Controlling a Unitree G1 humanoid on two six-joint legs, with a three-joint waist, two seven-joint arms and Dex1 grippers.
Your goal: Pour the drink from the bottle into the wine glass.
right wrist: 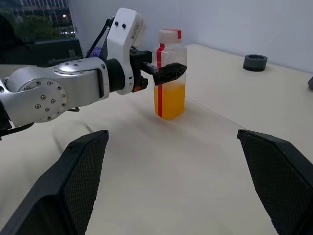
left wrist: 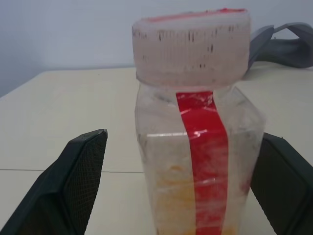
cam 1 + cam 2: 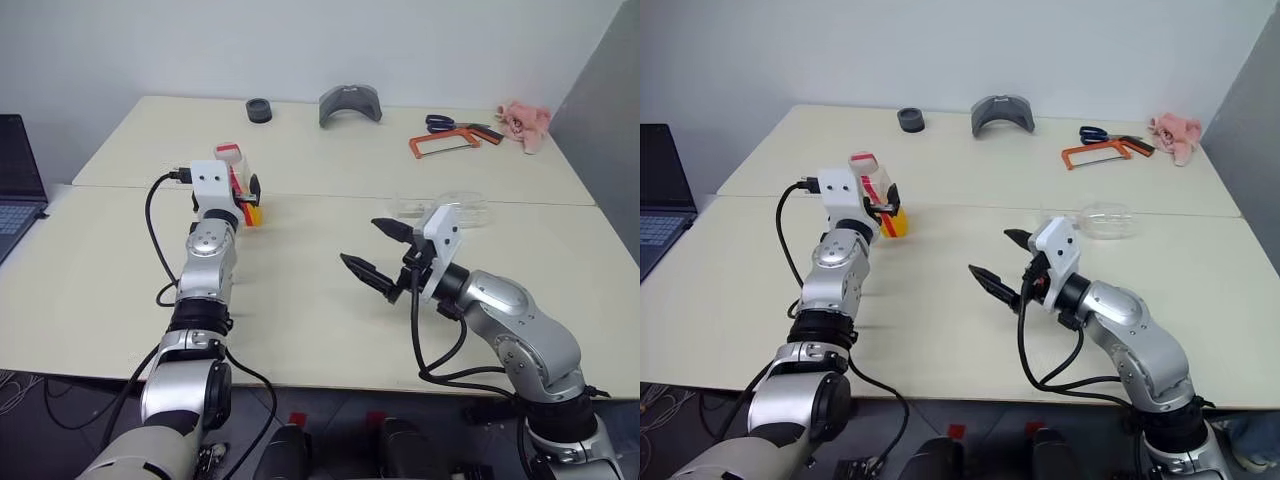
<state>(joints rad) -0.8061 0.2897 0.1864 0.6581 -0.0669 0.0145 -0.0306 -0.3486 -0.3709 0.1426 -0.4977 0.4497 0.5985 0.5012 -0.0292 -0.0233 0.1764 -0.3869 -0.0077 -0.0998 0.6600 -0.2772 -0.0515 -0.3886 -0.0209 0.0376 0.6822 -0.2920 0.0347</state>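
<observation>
Bottle (image 1: 169, 73) stands upright on the desk (image 3: 300, 300), left of centre in the head views, capped, its lower part holding drink (image 1: 169, 100). Left tool (image 2: 181, 181) is spread wide, a finger either side of the bottle, contact not clear. Right tool (image 3: 378, 250) gapes empty over open desk at centre. Glass (image 3: 445, 208) lies on its side behind it.

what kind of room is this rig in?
Most likely a lab or workshop, not a kitchen. Two plain cream tables stand pushed together against a bare white wall; an orange-framed hacksaw and blue-handled scissors lie at the far edge, and an open dark laptop sits to the left.
</observation>
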